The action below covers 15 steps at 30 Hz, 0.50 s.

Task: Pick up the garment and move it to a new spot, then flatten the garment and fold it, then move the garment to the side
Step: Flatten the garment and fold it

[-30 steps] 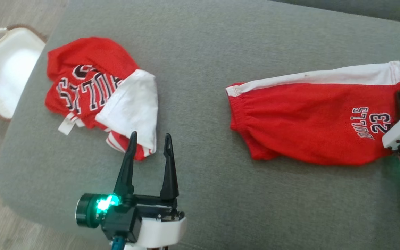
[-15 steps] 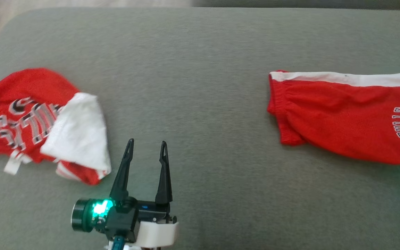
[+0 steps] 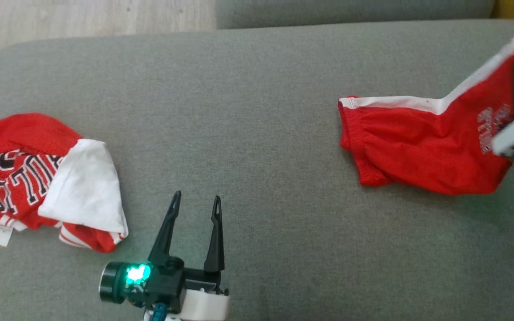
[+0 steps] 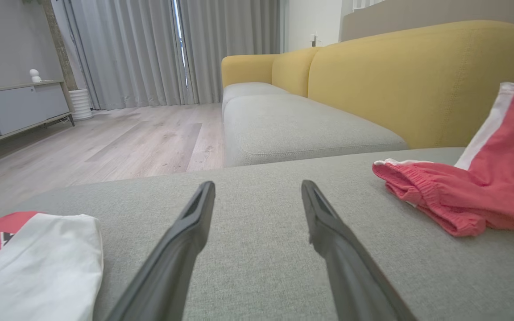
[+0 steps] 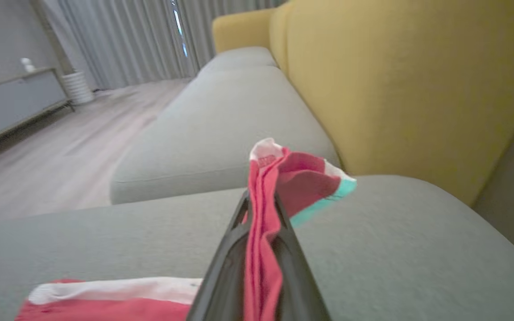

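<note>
Several grey cushions [image 3: 257,111], yellow backrest [image 4: 417,80]; left claw [image 3: 196,197] agape, right claw [image 5: 261,203] clenched on red shorts [image 3: 417,147].

Item: red shorts [image 3: 417,151]
Trim: white side stripe; dark lettering near hem
Pose: waistband end flat on grey cushion [image 3: 257,111]; hem end raised
Grip: hem pinched in right gripper [image 5: 261,200]
</note>
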Available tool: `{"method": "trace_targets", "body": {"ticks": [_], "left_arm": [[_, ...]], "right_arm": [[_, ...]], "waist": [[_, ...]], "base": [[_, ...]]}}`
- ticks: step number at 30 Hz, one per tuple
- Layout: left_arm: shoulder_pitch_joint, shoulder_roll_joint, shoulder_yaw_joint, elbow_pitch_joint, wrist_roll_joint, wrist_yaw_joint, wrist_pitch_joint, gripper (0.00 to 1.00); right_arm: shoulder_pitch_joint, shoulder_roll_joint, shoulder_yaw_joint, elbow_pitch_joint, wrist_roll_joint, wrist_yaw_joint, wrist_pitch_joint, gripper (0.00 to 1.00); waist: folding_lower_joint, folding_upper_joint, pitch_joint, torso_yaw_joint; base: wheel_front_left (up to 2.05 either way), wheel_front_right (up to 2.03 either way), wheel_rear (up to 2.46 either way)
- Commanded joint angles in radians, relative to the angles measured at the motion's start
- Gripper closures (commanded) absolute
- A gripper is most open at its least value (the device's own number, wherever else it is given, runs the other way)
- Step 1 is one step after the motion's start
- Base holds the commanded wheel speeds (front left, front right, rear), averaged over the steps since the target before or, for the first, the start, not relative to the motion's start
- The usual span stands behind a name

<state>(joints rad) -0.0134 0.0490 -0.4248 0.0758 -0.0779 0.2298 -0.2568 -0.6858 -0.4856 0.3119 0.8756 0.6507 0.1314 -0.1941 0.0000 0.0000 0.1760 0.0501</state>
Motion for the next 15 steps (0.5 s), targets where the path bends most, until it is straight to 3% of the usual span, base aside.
{"method": "trace_targets", "body": {"ticks": [1,10,15], "left_arm": [[-0.007,0.001,0.019,-0.017,-0.001,-0.005,-0.005,0.00],[0.003,0.001,0.000,0.006,-0.019,-0.011,-0.005,0.00],[-0.008,0.001,-0.021,0.018,-0.039,-0.014,-0.005,0.00]], "right_arm": [[-0.008,0.009,0.020,-0.062,-0.017,-0.001,0.000,1.00],[0.048,0.151,0.055,-0.232,-0.082,-0.001,0.083,1.00],[0.106,0.249,0.067,-0.243,-0.141,-0.001,0.129,1.00]], "waist": [[0.0000,0.0000,-0.019,0.012],[0.0000,0.0000,-0.037,0.060],[0.0000,0.0000,-0.027,0.101]], "base": [[0.00,0.00,0.00],[0.00,0.00,0.00],[0.00,0.00,0.00]]}}
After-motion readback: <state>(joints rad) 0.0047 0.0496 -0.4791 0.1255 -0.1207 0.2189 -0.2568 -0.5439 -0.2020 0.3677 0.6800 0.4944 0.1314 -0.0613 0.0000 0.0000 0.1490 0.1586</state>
